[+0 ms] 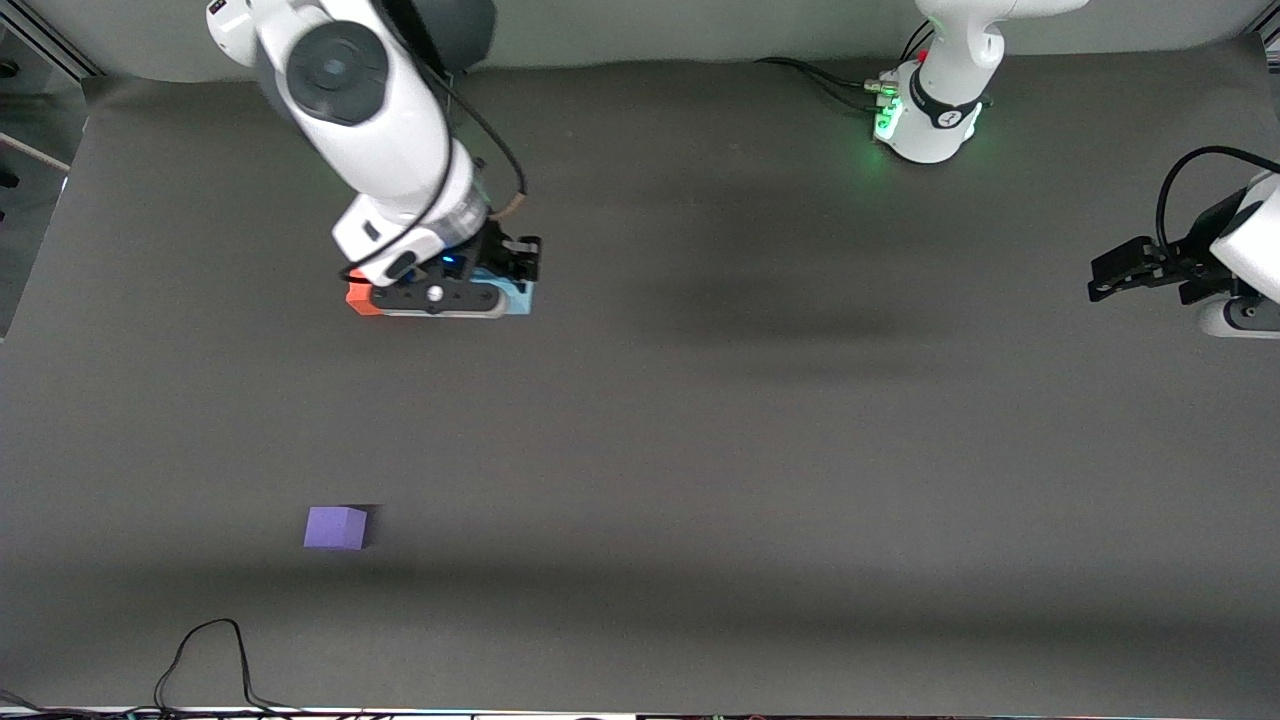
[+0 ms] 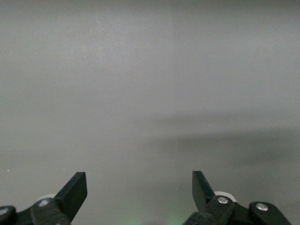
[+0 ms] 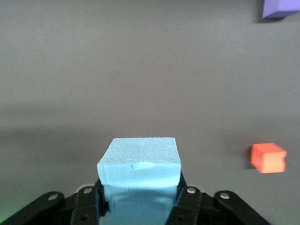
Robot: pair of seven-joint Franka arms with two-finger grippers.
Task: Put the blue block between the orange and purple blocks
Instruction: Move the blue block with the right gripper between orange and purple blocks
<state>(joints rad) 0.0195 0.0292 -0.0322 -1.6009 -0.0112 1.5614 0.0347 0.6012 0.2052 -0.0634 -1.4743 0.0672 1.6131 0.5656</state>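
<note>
The blue block, a light sky-blue cube, sits between the fingers of my right gripper, which is shut on it and holds it above the table. In the front view only a strip of the blue block shows under my right gripper. The orange block lies on the table, partly hidden by the wrist; the right wrist view shows the orange block whole. The purple block lies much nearer the front camera, and the purple block is cut by the right wrist picture's edge. My left gripper waits open and empty at its own end of the table; the left wrist view shows my left gripper over bare mat.
A dark grey mat covers the table. The left arm's base with a green light stands at the back. A black cable loops at the table's front edge.
</note>
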